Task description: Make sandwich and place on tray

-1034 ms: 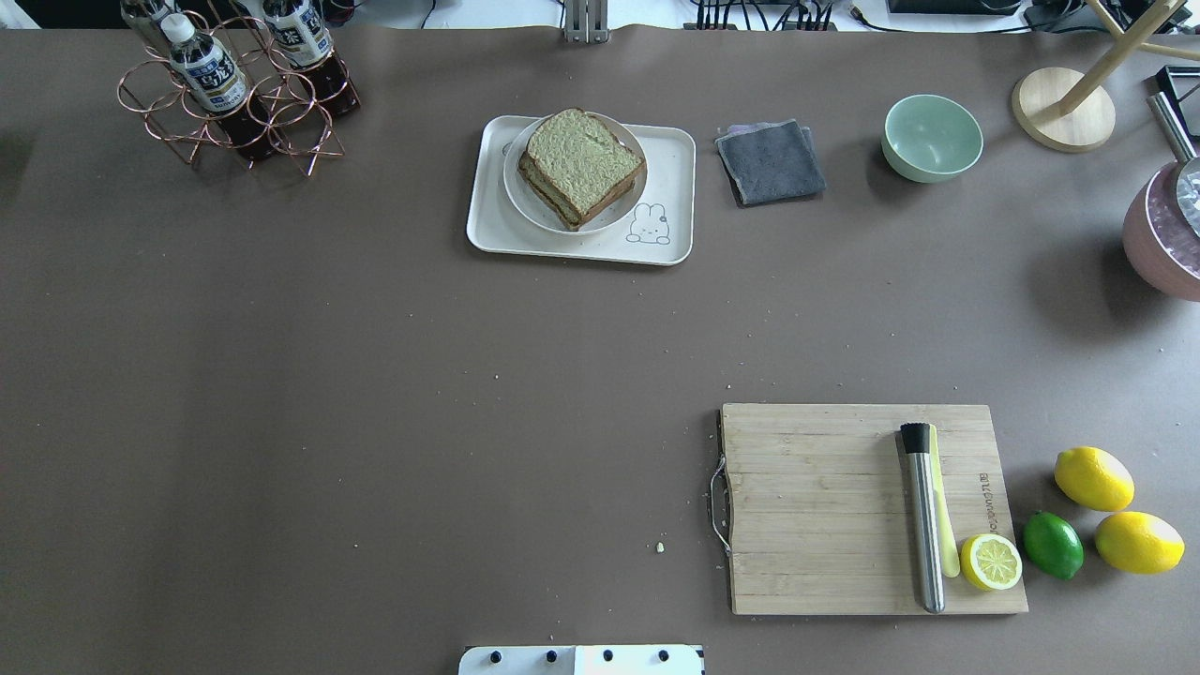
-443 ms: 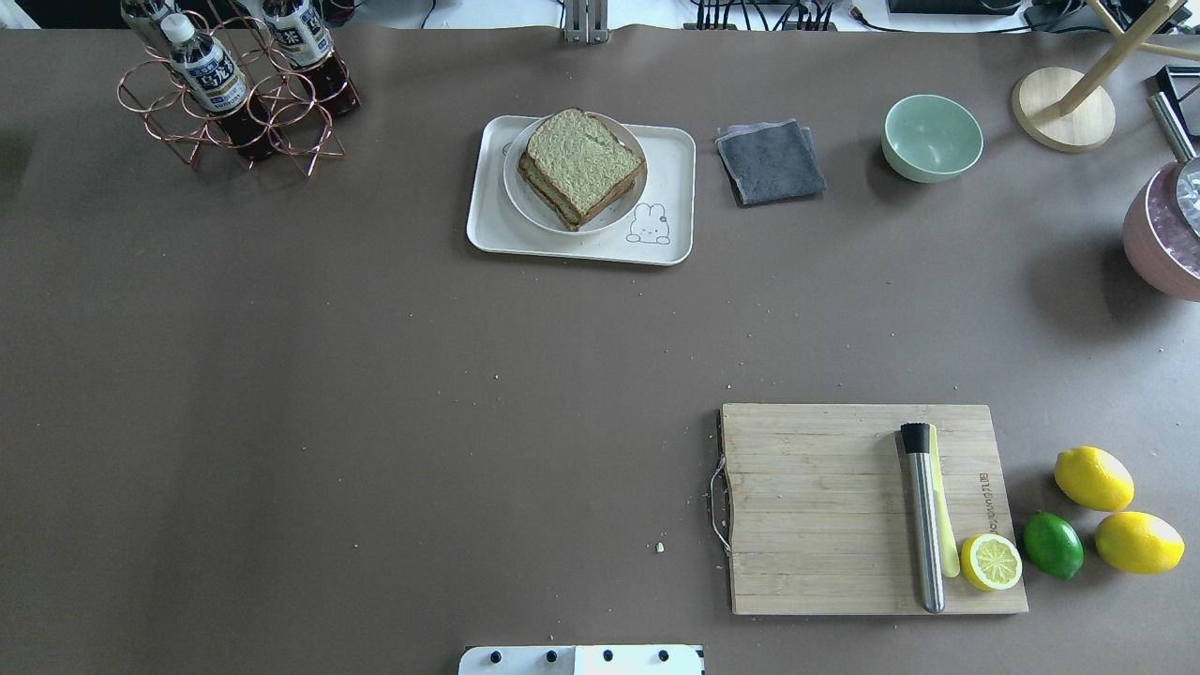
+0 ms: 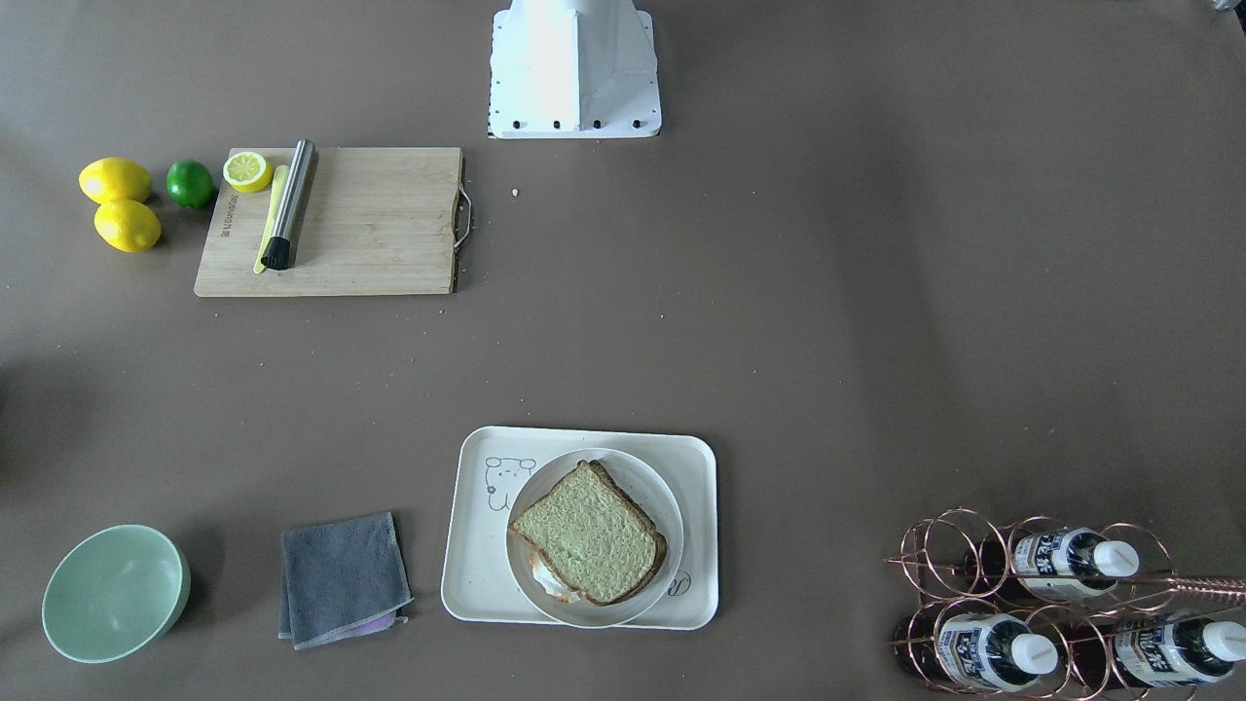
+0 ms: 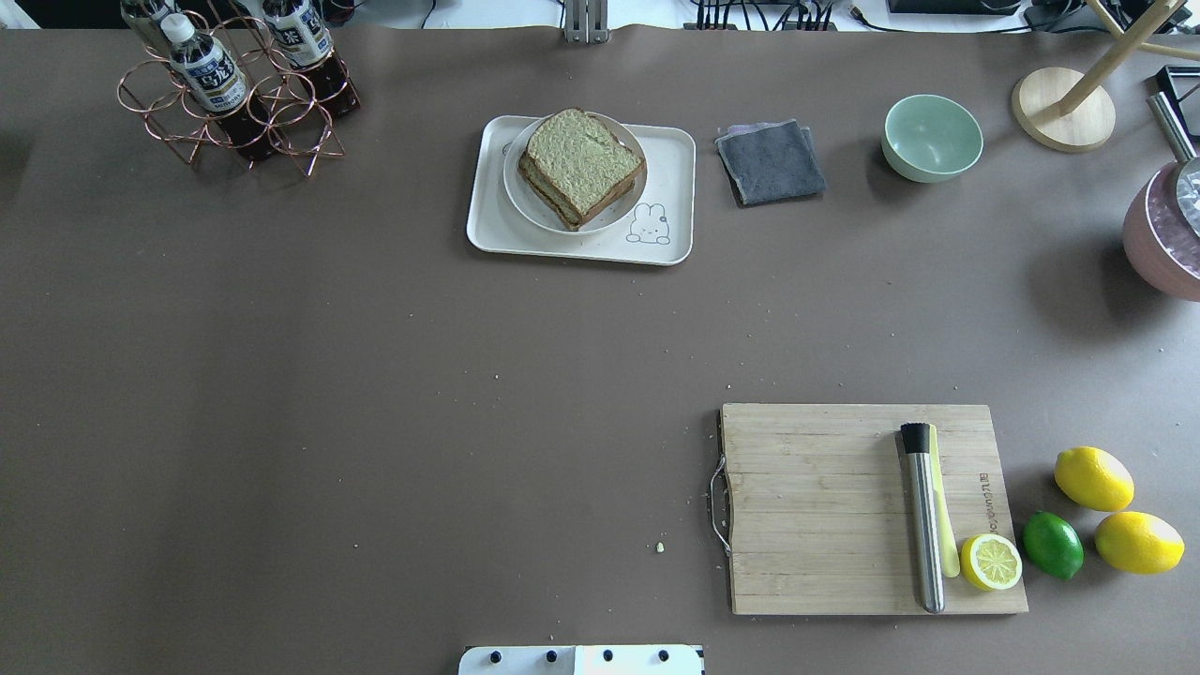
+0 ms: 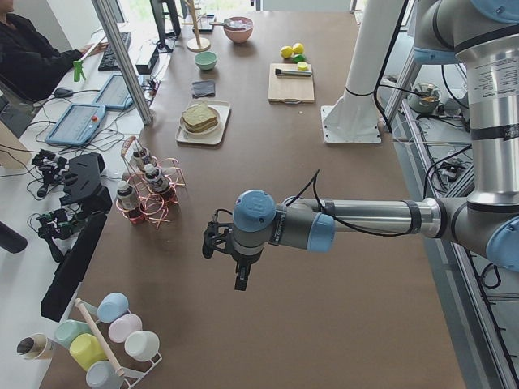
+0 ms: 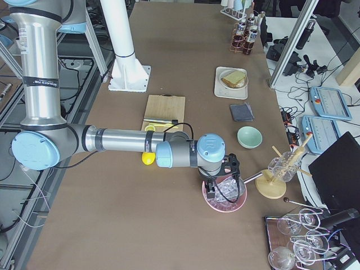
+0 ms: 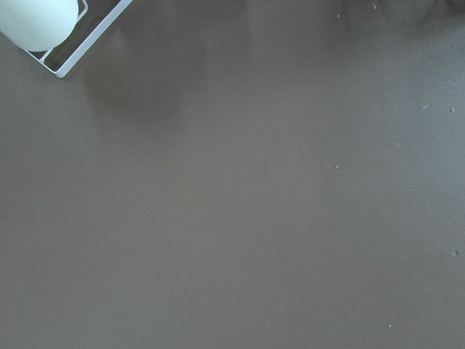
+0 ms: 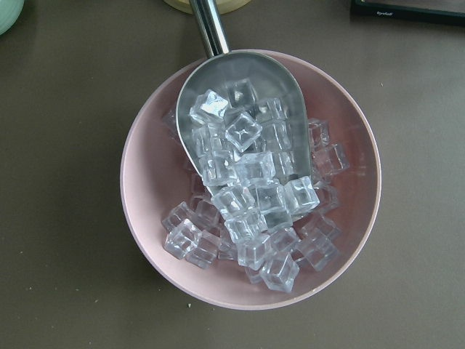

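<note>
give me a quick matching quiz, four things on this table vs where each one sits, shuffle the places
Things:
1. sandwich
2. half lemon
3. scoop
4. cloth

Places:
A. in the pink bowl with the ice
B. at a corner of the board
C. between the tray and the green bowl
D. on the plate

Pairs: 1-D, 2-B, 3-A, 4-C
</note>
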Controlling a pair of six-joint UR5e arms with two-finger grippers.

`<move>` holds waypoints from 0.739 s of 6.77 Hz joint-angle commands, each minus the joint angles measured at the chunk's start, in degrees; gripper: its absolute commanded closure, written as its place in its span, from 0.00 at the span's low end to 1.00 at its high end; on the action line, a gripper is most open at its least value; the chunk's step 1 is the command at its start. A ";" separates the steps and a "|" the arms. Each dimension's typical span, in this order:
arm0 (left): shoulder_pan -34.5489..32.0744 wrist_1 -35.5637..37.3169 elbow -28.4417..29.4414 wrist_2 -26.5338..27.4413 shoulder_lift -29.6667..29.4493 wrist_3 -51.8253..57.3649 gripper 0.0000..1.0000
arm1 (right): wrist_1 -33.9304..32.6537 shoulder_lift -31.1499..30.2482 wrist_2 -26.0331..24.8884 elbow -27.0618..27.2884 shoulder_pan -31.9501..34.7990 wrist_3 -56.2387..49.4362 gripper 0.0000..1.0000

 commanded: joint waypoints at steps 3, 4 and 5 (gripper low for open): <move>0.00 0.00 -0.17 -0.01 -0.42 -0.08 0.02 | -0.02 0.00 0.08 -0.02 -0.19 0.00 0.00; 0.00 0.00 -0.35 -0.01 -0.34 -0.08 0.02 | -0.02 0.00 0.08 -0.45 -0.19 -0.09 0.00; 0.00 0.00 -0.70 -0.01 -0.34 -0.08 0.02 | -0.02 -0.09 0.17 -0.46 -0.19 -0.09 0.00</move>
